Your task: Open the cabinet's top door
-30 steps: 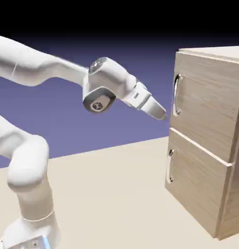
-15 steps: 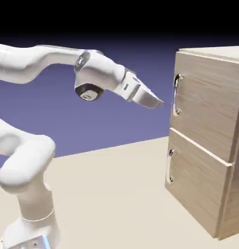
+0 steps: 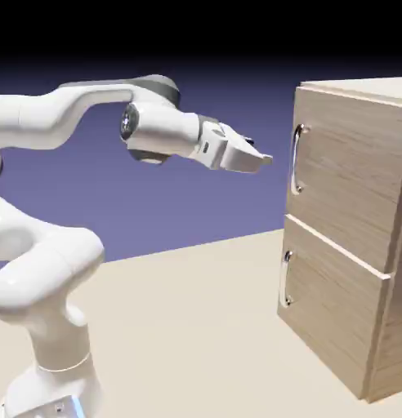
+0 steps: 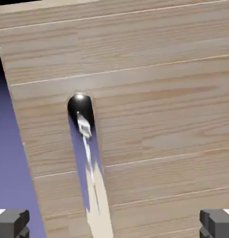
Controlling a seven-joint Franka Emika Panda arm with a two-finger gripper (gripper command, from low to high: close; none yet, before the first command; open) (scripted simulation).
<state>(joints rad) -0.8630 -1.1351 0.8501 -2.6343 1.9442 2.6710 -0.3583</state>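
- Closest to me, the white arm (image 3: 167, 131) has levelled its wrist; a moment ago the hand slanted down more steeply.
- The claw (image 3: 260, 150) has risen to about the upper handle's height, spread wide, holding nothing.
- Just beyond, apart from it, is the top door's silver bar handle (image 3: 295, 159), which I'd say it's lining up to grasp.
- Farther on, the top door (image 3: 351, 163) sits shut above the lower door (image 3: 331, 294), unmoved; opening hasn't begun.

My open two-finger gripper with grey fingertips (image 3: 260, 158) points forward and slightly downward; behind it, my white jointed arm (image 3: 41, 122) bends at the wrist.
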